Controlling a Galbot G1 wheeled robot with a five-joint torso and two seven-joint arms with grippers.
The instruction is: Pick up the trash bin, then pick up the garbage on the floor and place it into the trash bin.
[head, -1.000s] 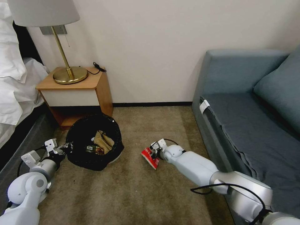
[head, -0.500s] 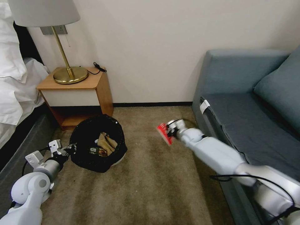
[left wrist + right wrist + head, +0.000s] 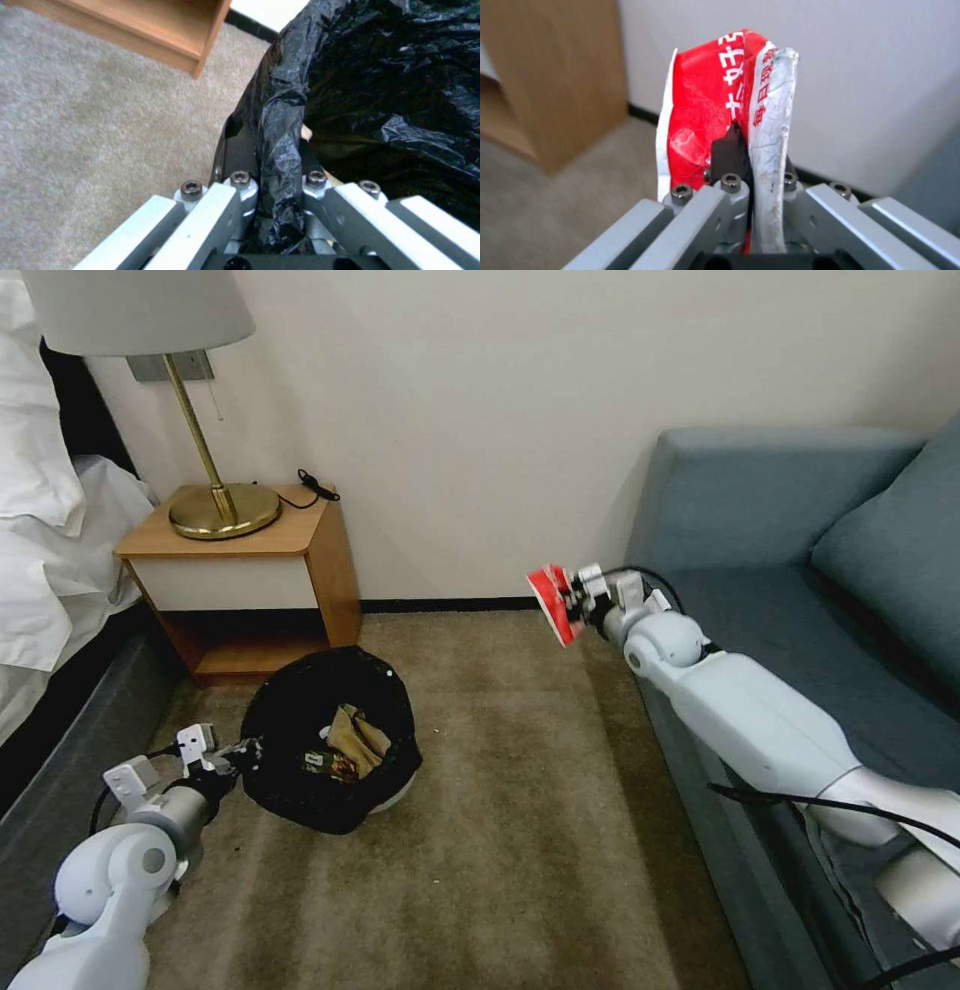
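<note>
Head view, biggest thing first: your trash bin (image 3: 330,750) sits on the carpet just in front of the nightstand (image 3: 245,570), left gripper (image 3: 243,756) with its fingers pinched on the bag-lined rim. From that bin, the red-white packet (image 3: 553,603) is way up and off to the right, standing on edge, squeezed tight in the right gripper (image 3: 572,600). So you've got to go left and down.

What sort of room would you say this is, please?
Probably a hotel room or bedroom: a bed with white linen, a nightstand bearing a brass lamp, and a blue-grey sofa on carpet.
</note>
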